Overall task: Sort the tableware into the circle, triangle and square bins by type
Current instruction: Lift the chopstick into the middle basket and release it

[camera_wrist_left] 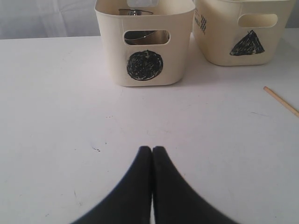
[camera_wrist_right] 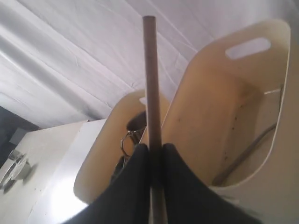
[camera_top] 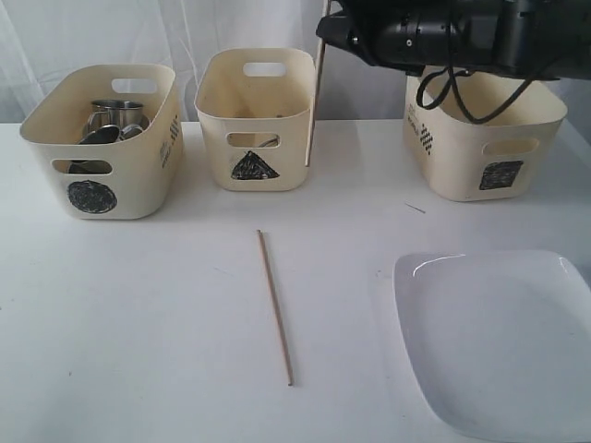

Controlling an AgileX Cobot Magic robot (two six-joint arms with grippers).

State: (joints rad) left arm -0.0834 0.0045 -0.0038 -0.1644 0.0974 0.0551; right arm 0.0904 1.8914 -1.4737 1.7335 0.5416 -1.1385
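My right gripper [camera_wrist_right: 155, 149] is shut on a wooden chopstick [camera_wrist_right: 150, 84], held close to upright. In the exterior view that chopstick [camera_top: 315, 101] hangs just outside the right wall of the triangle bin [camera_top: 254, 120], tip low beside it. A long utensil [camera_wrist_right: 243, 156] lies inside the triangle bin [camera_wrist_right: 219, 107]. A second chopstick [camera_top: 275, 309] lies on the table in front of the bins. The circle bin [camera_top: 102, 138] holds steel mugs [camera_top: 115, 115]. The white square plate [camera_top: 499, 341] rests at the front right. My left gripper [camera_wrist_left: 152, 149] is shut and empty, well above the table before the circle bin [camera_wrist_left: 145, 65].
The square bin [camera_top: 480, 138] stands at the back right, partly behind my right arm [camera_top: 443, 32] and its cables. White curtain hangs behind the bins. The loose chopstick's end [camera_wrist_left: 280, 100] shows to one side of the left gripper, near the triangle bin [camera_wrist_left: 247, 44].
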